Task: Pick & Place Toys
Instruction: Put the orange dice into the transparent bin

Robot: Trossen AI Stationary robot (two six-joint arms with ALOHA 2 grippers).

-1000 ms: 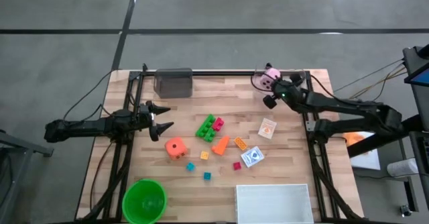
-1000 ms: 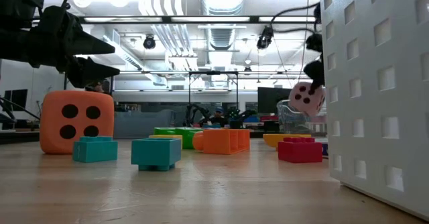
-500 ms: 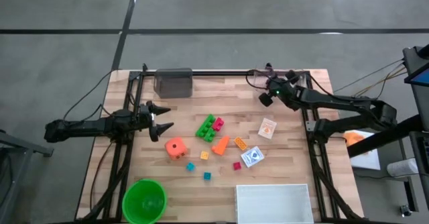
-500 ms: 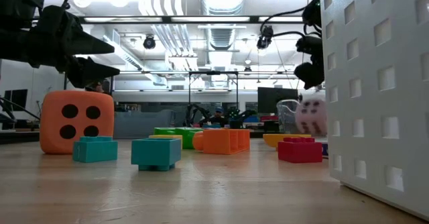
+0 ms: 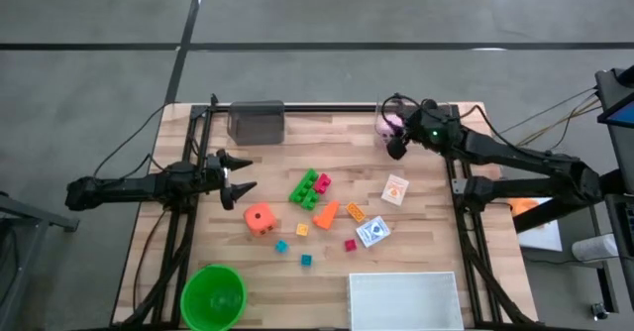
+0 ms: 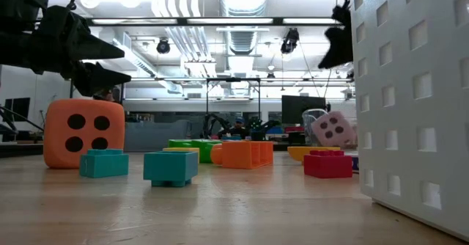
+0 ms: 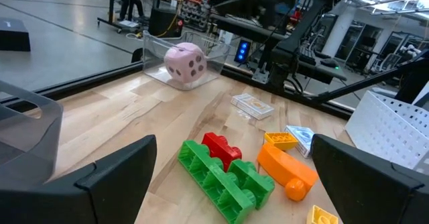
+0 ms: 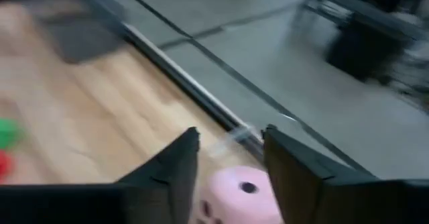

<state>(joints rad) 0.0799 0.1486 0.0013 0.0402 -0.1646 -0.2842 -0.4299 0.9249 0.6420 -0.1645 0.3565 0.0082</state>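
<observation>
The pink dotted die (image 5: 389, 125) rests tilted in a clear shallow container (image 7: 209, 49) at the table's far edge; it also shows in the low view (image 6: 333, 130). My right gripper (image 5: 398, 145) is open and empty above the die, and its fingers (image 8: 175, 170) stand apart over it. My left gripper (image 5: 243, 177) is open and empty at the table's left. The orange holed cube (image 5: 260, 218), green bricks (image 5: 309, 187), orange cone (image 5: 325, 213), two cards (image 5: 395, 188) and tiny cubes (image 5: 350, 245) lie on the table's middle.
A round green bowl (image 5: 213, 296) stands at the near left and a white rectangular tray (image 5: 404, 299) at the near right. A grey box (image 5: 257, 121) stands at the far edge. Black frame rails (image 5: 466, 222) run along both sides.
My right gripper has let go of the pink die and risen. The die has dropped from the fingers into the clear container at the far edge and lies there tilted.
</observation>
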